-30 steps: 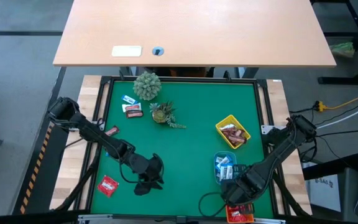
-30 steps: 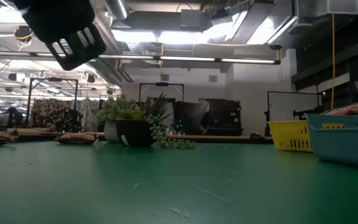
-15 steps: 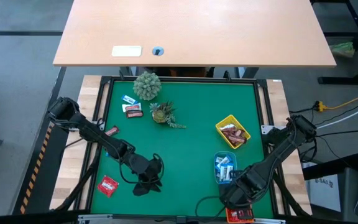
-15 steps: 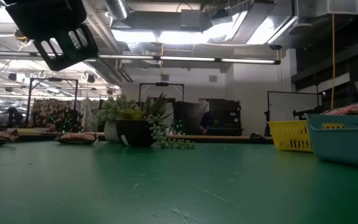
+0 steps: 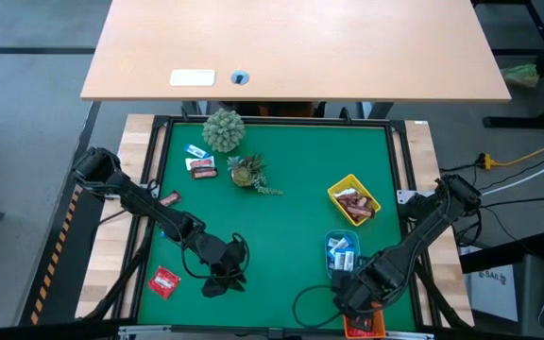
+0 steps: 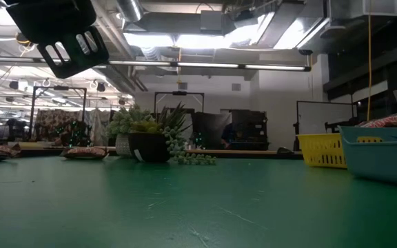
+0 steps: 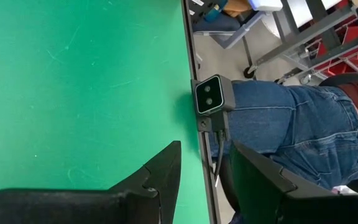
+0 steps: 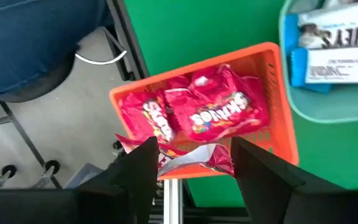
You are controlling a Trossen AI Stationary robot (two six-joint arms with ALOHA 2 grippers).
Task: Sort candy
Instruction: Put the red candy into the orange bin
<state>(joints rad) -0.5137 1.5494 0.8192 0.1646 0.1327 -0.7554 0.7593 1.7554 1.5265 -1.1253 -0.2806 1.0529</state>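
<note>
Loose candy lies at the mat's left: a red packet (image 5: 164, 280), another packet (image 5: 170, 197), a maroon bar (image 5: 201, 166) and a blue-and-white wrapper (image 5: 195, 151). My right gripper (image 5: 355, 295) hangs over the orange tray (image 8: 272, 93) at the near right corner, pointing steeply down. Its fingers stand apart with a crumpled red packet (image 8: 194, 155) between them. Two more red packets (image 8: 219, 112) lie in that tray. My left gripper (image 5: 227, 274) hovers open and empty above the mat's near left part, also seen in the left wrist view (image 7: 204, 168). My right gripper has the crumpled red packet (image 8: 185, 158) between its two fingers, over the orange tray's near rim. I cannot tell whether the fingers touch it or whether it lies loose below them.
A blue tray (image 5: 329, 247) with blue-and-white sweets and a yellow tray (image 5: 334, 192) with brown bars stand beyond the orange one. Two small plants (image 5: 223, 129) (image 5: 246, 172) stand at the far left. A person in jeans (image 7: 291, 137) sits at the near edge, beside a small camera (image 7: 209, 96).
My right gripper has rolled about its own pointing line above the orange tray and edged slightly toward the near edge, covering more of the tray in the high view.
</note>
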